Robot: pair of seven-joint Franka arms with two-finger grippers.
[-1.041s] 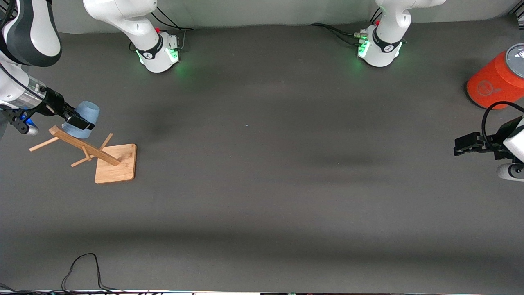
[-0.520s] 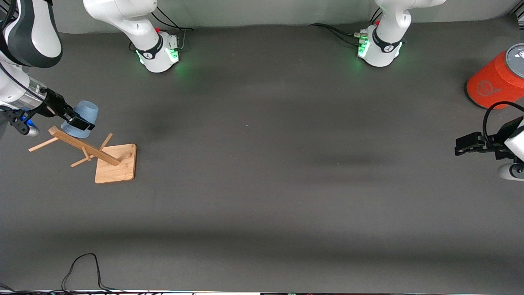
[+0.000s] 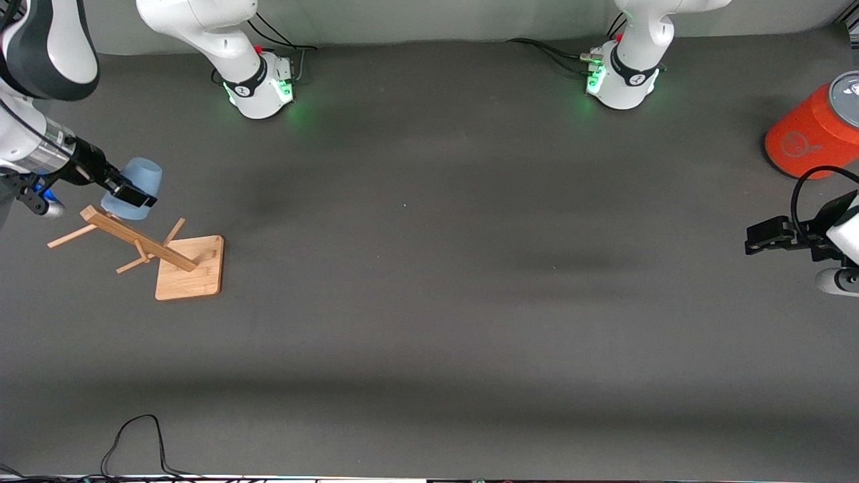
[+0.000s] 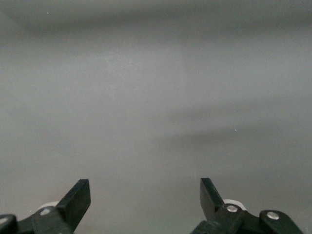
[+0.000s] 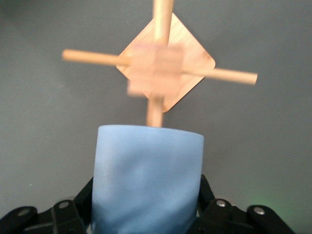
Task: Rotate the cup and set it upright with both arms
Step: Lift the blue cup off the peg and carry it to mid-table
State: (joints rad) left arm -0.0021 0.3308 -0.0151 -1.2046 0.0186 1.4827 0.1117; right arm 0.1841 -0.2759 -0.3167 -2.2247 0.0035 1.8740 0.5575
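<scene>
A wooden peg stand (image 3: 144,247) sits on the dark grey table (image 3: 429,302) close to the edge at the right arm's end, its square base (image 3: 190,268) flat on the surface and its post with thin cross pegs rising from it. A large orange cylinder (image 3: 809,134) with a grey top stands at the edge at the left arm's end. A black cable (image 3: 137,443) loops onto the table at the edge nearest the front camera, toward the right arm's corner.
</scene>
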